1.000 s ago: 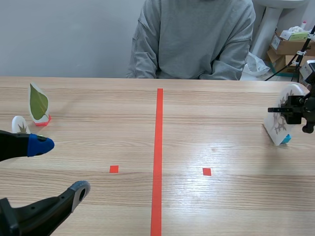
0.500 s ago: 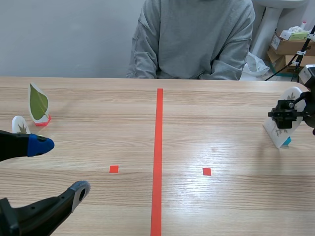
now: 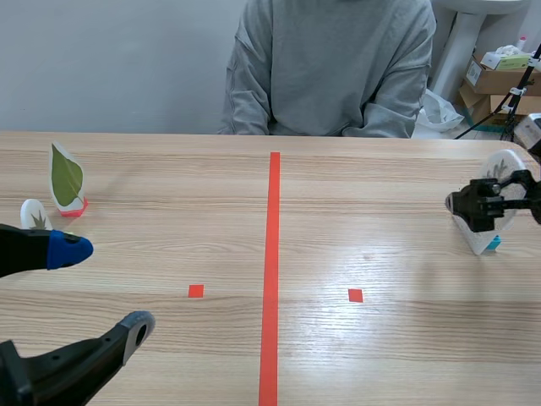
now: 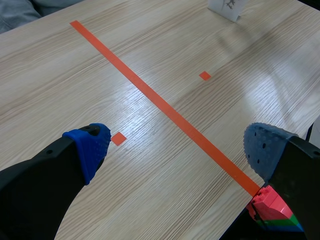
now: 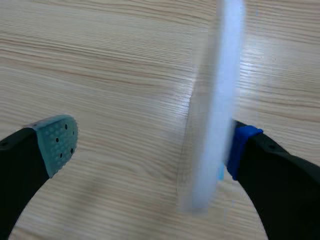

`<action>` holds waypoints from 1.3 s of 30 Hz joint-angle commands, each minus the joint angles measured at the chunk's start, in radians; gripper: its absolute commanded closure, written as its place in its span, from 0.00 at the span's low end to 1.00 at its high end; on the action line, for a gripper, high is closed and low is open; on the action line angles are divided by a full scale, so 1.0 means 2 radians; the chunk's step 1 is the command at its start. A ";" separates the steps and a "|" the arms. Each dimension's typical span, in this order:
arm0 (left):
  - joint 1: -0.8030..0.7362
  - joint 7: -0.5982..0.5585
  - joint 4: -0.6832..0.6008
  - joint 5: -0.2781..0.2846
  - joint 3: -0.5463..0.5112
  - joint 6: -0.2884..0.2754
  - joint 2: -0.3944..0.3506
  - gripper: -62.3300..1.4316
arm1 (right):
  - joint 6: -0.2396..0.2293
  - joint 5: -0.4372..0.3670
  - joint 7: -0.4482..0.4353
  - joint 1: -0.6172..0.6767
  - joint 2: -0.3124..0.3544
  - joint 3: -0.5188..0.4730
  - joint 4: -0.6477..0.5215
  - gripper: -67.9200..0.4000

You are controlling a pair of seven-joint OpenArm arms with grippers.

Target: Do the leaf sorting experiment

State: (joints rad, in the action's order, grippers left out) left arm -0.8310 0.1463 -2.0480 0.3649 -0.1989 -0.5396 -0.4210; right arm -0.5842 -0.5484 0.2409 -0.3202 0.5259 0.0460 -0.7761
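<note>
A white card with a dark leaf picture (image 3: 500,163) stands on a blue base (image 3: 493,242) at the table's right. My right gripper (image 3: 492,205) is open around it. In the right wrist view the card (image 5: 216,95) shows edge-on between the fingers, close to the blue pad (image 5: 242,146) and well apart from the grey-green pad (image 5: 59,142). At the far left stand a green leaf card (image 3: 66,178) on a red base and a small white leaf card (image 3: 34,215). My left gripper (image 3: 101,288) hangs open over bare table near the front left, nothing between its fingers (image 4: 93,148).
A person in a grey sweater (image 3: 334,68) sits across the table. Cardboard boxes (image 3: 497,80) stand behind the right end. A red tape line (image 3: 271,271) runs down the table's middle. A red and green block (image 4: 274,212) shows beside my left gripper's finger.
My right gripper has opened, letting go of the white leaf card, which stays standing on its blue base. The gripper shifted slightly left. The left arm has not moved.
</note>
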 commanded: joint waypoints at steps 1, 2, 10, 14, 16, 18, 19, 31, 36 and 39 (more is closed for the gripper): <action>0.002 -0.007 -0.004 0.007 0.003 0.001 0.004 0.09 | -0.014 -0.015 -0.006 0.024 0.030 -0.029 -0.029 0.12; 0.002 -0.007 -0.004 0.007 0.003 0.001 0.004 0.09 | -0.019 -0.019 -0.006 0.042 0.035 -0.044 -0.042 0.11; 0.002 -0.007 -0.004 0.007 0.003 0.001 0.004 0.09 | -0.081 -0.024 -0.017 0.206 0.048 -0.198 -0.158 0.10; 0.002 -0.007 -0.004 0.007 0.003 0.001 0.004 0.09 | -0.081 -0.033 -0.025 0.278 0.047 -0.246 -0.226 0.10; 0.002 -0.007 -0.004 0.007 0.003 0.001 0.004 0.09 | -0.081 -0.033 -0.030 0.309 0.047 -0.259 -0.264 0.10; 0.001 -0.007 -0.004 0.007 0.003 0.001 0.004 0.09 | -0.081 -0.033 -0.032 0.336 0.044 -0.262 -0.305 0.10; 0.001 -0.007 -0.004 0.007 0.003 0.001 0.004 0.09 | -0.081 -0.032 -0.032 0.347 0.040 -0.262 -0.328 0.10; 0.002 -0.009 -0.004 0.007 0.003 0.001 0.004 0.09 | -0.081 0.032 0.014 0.378 -0.058 -0.219 -0.566 0.10; 0.002 -0.011 -0.004 0.007 0.003 0.001 0.004 0.09 | -0.078 0.033 0.037 0.392 -0.055 -0.168 -0.577 0.10; 0.002 -0.013 -0.004 0.007 0.003 0.001 0.004 0.09 | -0.048 0.017 0.056 0.392 -0.030 -0.127 -0.577 0.10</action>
State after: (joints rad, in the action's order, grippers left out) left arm -0.8310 0.1398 -2.0480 0.3649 -0.1989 -0.5396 -0.4210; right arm -0.6865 -0.4850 0.3618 0.4717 0.4244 -0.2054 -1.9404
